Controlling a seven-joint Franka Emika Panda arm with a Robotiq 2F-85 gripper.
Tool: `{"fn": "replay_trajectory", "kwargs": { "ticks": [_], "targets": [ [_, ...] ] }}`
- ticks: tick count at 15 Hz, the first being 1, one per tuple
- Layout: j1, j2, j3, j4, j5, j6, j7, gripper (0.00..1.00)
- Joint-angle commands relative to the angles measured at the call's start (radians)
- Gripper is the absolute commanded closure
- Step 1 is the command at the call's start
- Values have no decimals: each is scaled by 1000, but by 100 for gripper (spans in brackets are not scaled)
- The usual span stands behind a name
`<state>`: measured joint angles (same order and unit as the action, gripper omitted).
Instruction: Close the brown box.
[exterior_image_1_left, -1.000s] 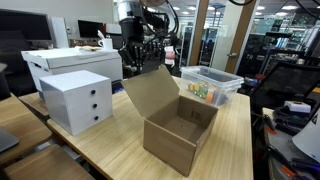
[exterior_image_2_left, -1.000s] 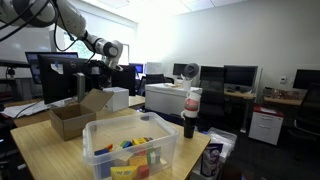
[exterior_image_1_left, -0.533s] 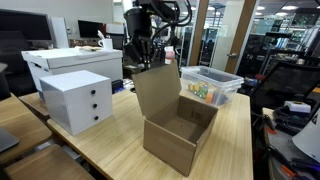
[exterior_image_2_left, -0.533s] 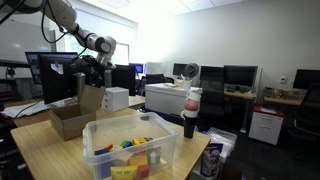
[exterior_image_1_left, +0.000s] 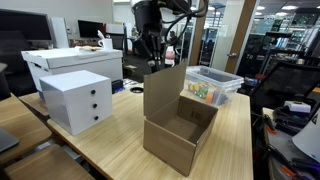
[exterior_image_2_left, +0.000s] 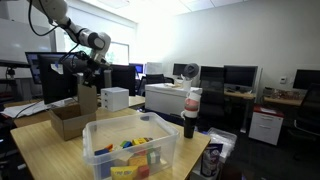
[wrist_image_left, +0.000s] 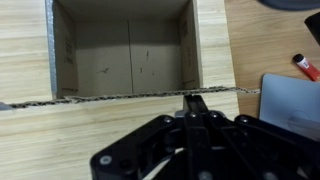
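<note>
One brown box (exterior_image_1_left: 172, 145), one white drawer unit (exterior_image_1_left: 77, 98), one clear bin (exterior_image_1_left: 225, 85).

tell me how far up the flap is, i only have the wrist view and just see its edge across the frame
Observer: In both exterior views the flap of the brown box stands about upright, not yet over the opening.
Operator: where's the gripper on it
Observer: The gripper meets the flap at its top edge, coming down from above.
Operator: whats that grey thing on my right
Observer: The flat grey foot of a monitor stand, on the desk beside the table. A white drawer box stands apart.
</note>
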<state>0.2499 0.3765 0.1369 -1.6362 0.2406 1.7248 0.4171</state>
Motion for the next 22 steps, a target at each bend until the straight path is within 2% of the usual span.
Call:
{"fn": "replay_trajectory", "kwargs": {
  "ticks": [1, 5, 13, 22],
  "targets": [
    [-3, -68, 2, -93, 27, 29, 24, 98],
    [0, -75, 4, -106, 17, 29, 19, 98],
    [7, -13, 21, -51, 17, -3, -5, 98],
    [65, -18, 42, 57, -53, -8, 0, 98]
  ]
}}
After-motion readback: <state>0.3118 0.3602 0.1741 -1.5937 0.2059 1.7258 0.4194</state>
